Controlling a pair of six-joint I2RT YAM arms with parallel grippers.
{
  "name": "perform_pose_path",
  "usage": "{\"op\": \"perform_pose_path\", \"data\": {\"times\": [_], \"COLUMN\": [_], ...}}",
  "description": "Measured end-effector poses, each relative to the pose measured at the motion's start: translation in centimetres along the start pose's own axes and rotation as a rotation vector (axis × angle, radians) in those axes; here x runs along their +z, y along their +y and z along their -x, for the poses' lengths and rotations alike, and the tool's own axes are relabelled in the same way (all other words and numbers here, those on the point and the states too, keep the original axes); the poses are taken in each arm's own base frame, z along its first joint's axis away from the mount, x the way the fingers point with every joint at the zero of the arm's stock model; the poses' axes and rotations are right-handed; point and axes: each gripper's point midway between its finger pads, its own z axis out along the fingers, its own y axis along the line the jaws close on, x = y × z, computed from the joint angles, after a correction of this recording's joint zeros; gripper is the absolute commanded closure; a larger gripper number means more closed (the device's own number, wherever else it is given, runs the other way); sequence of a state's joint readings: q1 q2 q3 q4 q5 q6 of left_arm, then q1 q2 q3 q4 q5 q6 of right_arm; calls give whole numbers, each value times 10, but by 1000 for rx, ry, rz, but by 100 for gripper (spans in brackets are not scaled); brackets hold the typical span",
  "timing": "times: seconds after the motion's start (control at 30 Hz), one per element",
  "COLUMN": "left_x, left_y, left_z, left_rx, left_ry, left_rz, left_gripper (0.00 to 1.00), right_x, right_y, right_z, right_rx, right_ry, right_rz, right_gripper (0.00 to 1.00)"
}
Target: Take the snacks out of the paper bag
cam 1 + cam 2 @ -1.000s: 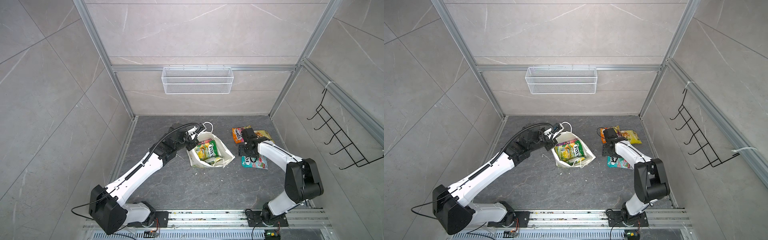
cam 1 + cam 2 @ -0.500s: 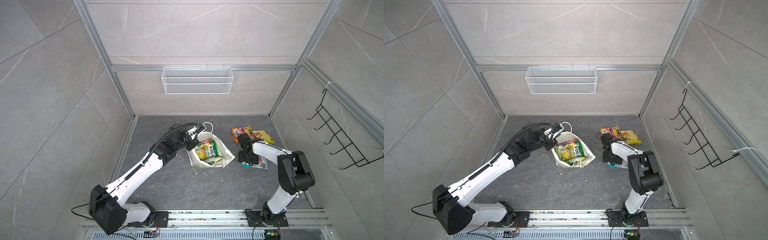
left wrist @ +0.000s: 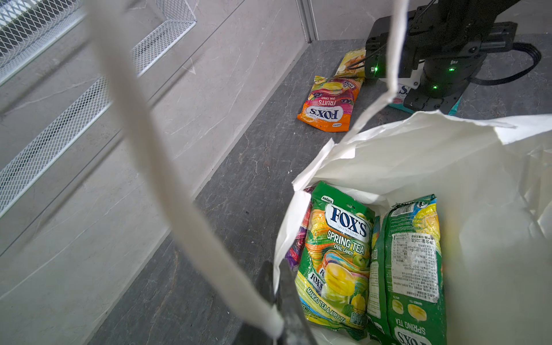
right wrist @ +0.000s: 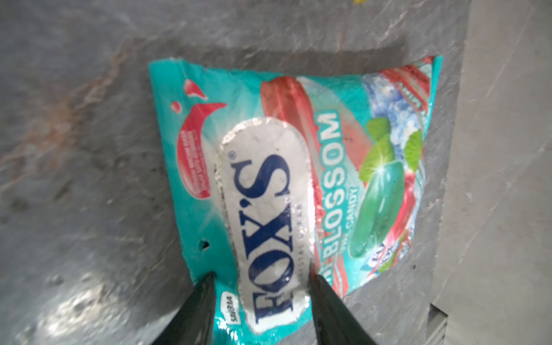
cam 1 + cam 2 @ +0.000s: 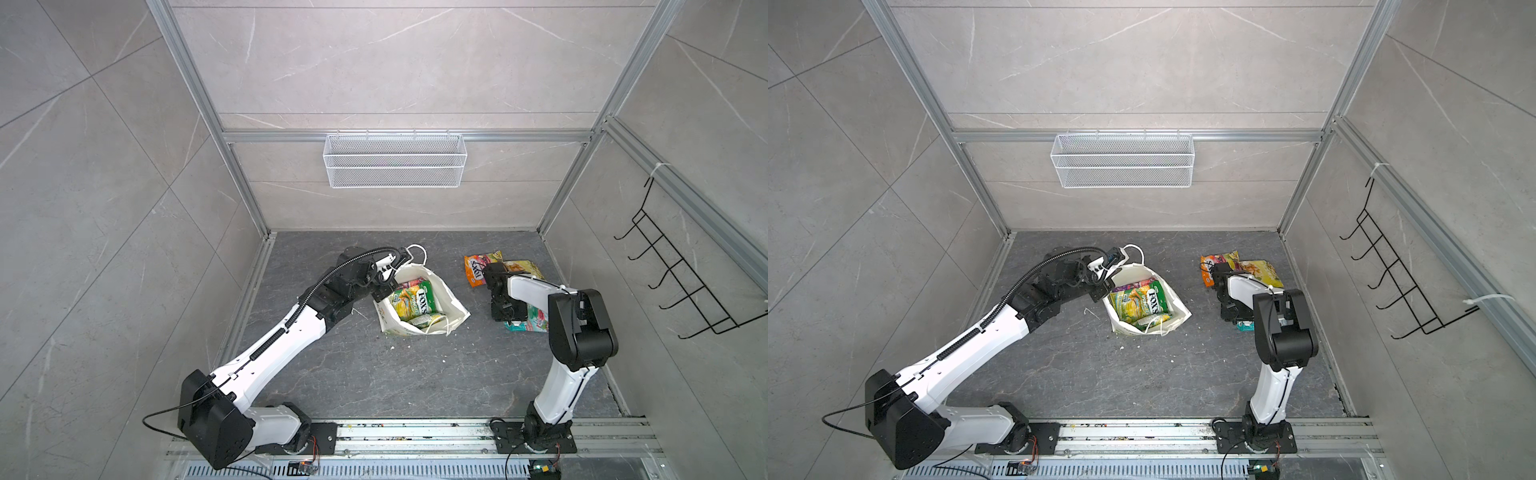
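Right, we start with the dark stone bench point(image 5: 415, 374) filling the floor of the cell, and up on the back wall hangs the white wire mesh basket point(image 5: 395, 166).

Down on the bench, near the middle, sits the paper bag point(image 5: 451, 305), crumpled, its mouth gaping wide in both top views. One white cord handle point(image 5: 419, 249) loops up at its far rim.

Inside, three snacks! A green-yellow pouch point(image 3: 337, 257) lies face up, reading FOX'S Spring Tea. A second green pouch point(image 3: 412, 263) lies just beside it with its printed back showing. A purple pouch point(image 3: 298, 239) peeks out as a sliver, tucked against the bag's wall.

Three more are out on the bench to the right, well apart from the bag. The orange pouch point(image 5: 476, 268) and yellow pouch point(image 5: 523, 268) lie near the back wall. The teal pouch point(image 4: 298, 149) lies flat nearer the front.

Now the hands. The left hand point(image 3: 277, 295) is pinched tight on the bag's white handle, fingers together with the cord between them. The right hand point(image 4: 260, 273) points down over the teal pouch, jaws apart, one dark finger on either side of the FOX'S label at the pouch's top edge. Nothing is clamped in it, and whether the tips press the plastic I cannot tell.
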State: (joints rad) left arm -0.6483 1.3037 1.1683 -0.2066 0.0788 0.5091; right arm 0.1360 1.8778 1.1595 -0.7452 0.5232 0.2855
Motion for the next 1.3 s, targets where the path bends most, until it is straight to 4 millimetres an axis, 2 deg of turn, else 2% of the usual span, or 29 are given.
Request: {"op": "perform_pose_path", "data": {"times": [0.4, 0.6, 0.7, 0.8, 0.87, 0.93, 1.0, 1.1, 1.17, 1.3], "left_x": [5, 5, 5, 5, 5, 5, 5, 5, 5, 5], "left_y": [-1, -2, -2, -2, -2, -2, -2, -3, -4, -4], "left_z": [-1, -1, 0, 0, 0, 0, 0, 1, 1, 1], "left_rx": [31, 33, 33, 33, 33, 33, 33, 33, 33, 32], "left_ry": [5, 4, 3, 3, 3, 2, 1, -3, -5, -6], "left_rz": [-12, -15, -14, -14, -14, -14, -17, -24, -27, -29], "left_gripper": [100, 100, 100, 100, 100, 100, 100, 100, 100, 100], "right_x": [10, 9, -4, -35, -56, -63, -51, -15, 2, 11], "right_y": [-17, -20, -20, -30, -43, -62, -83, -109, -112, -116], "right_z": [15, 17, 20, 20, 20, 17, 9, -15, -34, -48], "right_rx": [-95, -102, -60, 53, 166, 329, 501, 754, 864, 1002], "right_ry": [11, 16, -15, -115, -192, -243, -239, -173, -123, -101], "right_rz": [-126, -138, -79, 1, 66, 150, 222, 286, 311, 355], "right_gripper": [47, 40, 37, 31, 30, 29, 28, 27, 25, 22]}}
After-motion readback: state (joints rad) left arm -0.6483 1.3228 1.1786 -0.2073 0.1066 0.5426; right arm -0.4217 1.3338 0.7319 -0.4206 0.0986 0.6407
